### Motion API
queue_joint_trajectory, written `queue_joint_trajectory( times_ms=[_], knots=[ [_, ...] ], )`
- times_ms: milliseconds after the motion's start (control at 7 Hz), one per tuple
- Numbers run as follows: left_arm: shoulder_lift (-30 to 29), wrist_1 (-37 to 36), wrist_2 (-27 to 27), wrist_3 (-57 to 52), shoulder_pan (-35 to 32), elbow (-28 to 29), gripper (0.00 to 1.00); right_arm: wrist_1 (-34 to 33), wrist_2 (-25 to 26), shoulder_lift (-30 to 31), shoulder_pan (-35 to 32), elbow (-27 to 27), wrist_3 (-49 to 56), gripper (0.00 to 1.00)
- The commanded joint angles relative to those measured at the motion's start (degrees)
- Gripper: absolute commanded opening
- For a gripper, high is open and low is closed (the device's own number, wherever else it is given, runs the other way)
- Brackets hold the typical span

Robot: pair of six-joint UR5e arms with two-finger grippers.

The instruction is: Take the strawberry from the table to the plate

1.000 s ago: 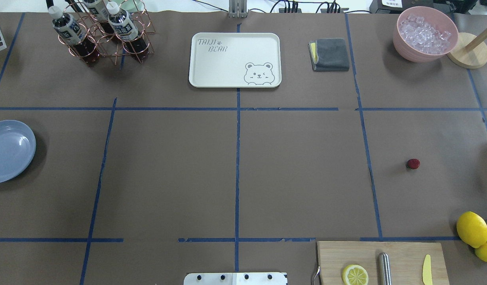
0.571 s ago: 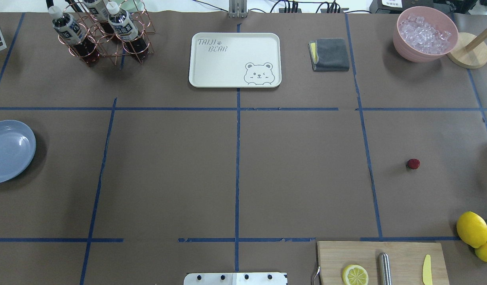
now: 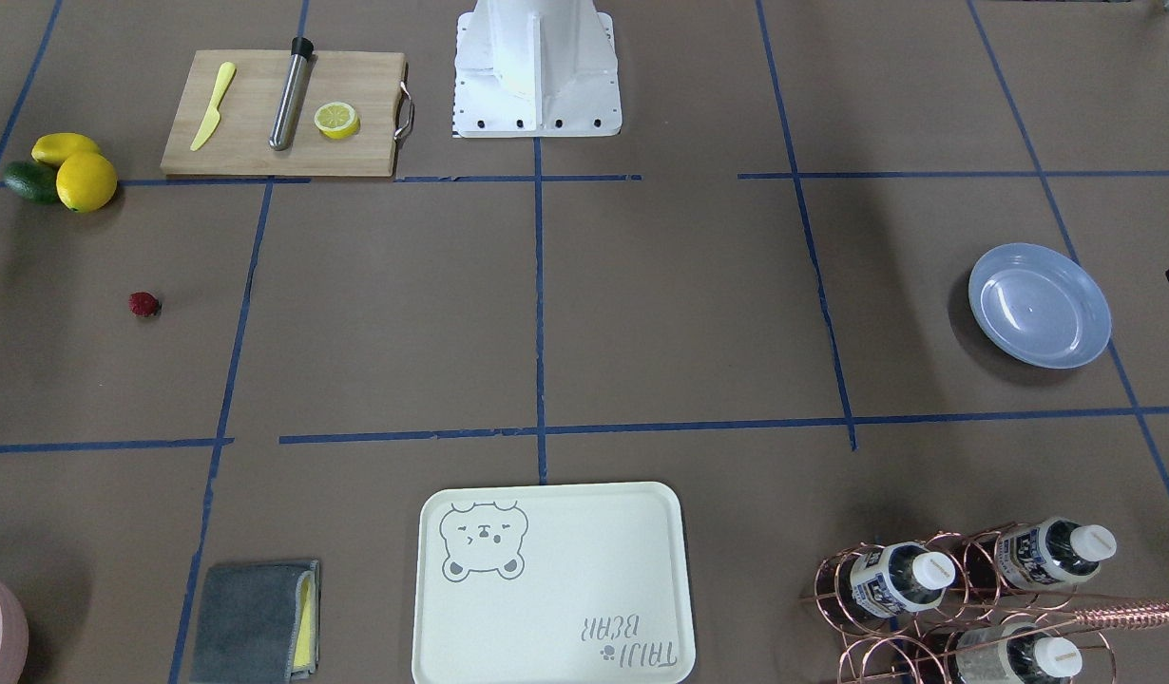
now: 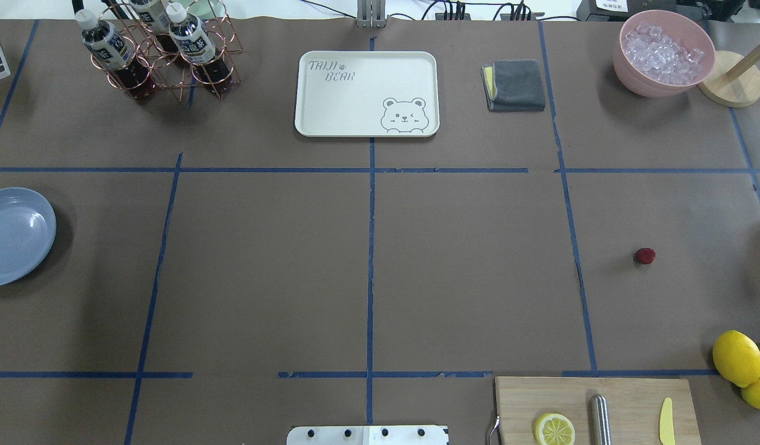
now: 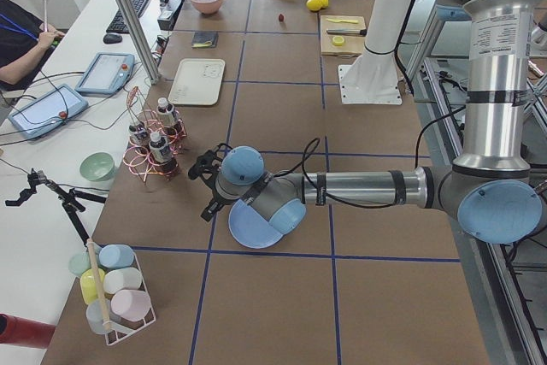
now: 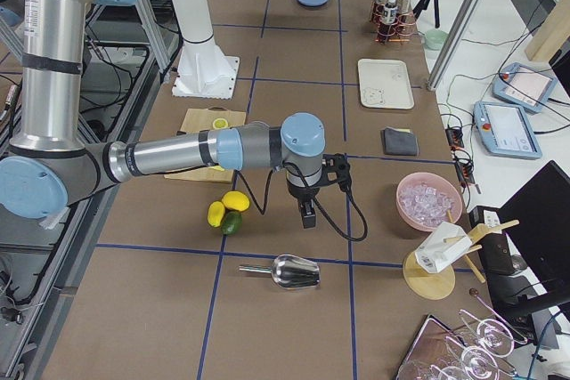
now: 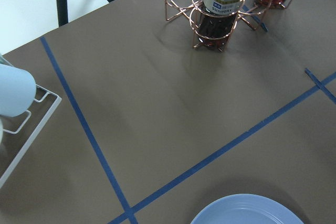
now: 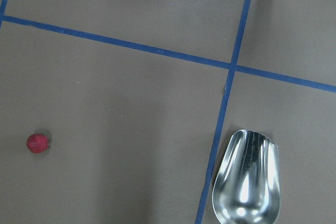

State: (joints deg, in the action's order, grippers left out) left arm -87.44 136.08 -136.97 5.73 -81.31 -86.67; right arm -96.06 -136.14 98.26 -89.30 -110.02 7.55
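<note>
The strawberry (image 4: 644, 256) (image 3: 144, 304) (image 8: 38, 142) is a small dark red berry lying alone on the brown table (image 4: 466, 278), right of the middle. The light blue plate (image 4: 12, 237) (image 3: 1039, 304) (image 7: 247, 216) sits empty at the far left edge. My left gripper (image 5: 205, 187) hovers just past the plate, at the table's left end. My right gripper (image 6: 307, 215) hangs over the right end, close to the strawberry's area. Only the side views show either gripper, but both are open.
A cream bear tray (image 4: 366, 93), a grey cloth (image 4: 515, 84), a pink bowl of ice (image 4: 663, 52) and a copper bottle rack (image 4: 157, 49) line the far side. A cutting board (image 4: 627, 395) and lemons (image 4: 737, 357) sit near right. A metal scoop (image 8: 245, 179) lies beyond them.
</note>
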Motion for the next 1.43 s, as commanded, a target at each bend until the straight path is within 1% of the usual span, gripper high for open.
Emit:
queue_joint_trajectory(
  times_ms=[0,143,286,429,571,714,1286],
  knots=[
    [0.69,4.26,7.66,9.43,5.18,5.16,0.77,0.00,0.00,0.00,0.00,-0.02,-0.08,1.00],
    [0.70,9.85,7.85,18.52,7.02,8.76,0.52,0.00,0.08,0.00,0.00,-0.02,0.00,1.00],
    [0.87,15.82,10.03,25.83,10.35,11.41,0.48,0.00,0.26,0.00,0.00,-0.02,0.01,1.00],
    [0.96,18.84,12.23,26.60,12.47,13.96,0.48,0.00,0.26,-0.09,0.00,-0.02,0.01,1.00],
    [1.48,18.96,12.42,26.35,12.58,14.50,0.48,0.00,0.26,-0.09,0.00,-0.10,0.01,1.00],
    [2.70,19.31,12.51,26.00,12.58,14.51,0.48,2.26,0.35,0.17,0.00,0.07,-0.26,1.00],
    [4.74,21.16,12.51,25.73,13.71,14.95,0.49,2.90,0.44,0.53,0.00,0.25,-0.26,1.00]
  ],
)
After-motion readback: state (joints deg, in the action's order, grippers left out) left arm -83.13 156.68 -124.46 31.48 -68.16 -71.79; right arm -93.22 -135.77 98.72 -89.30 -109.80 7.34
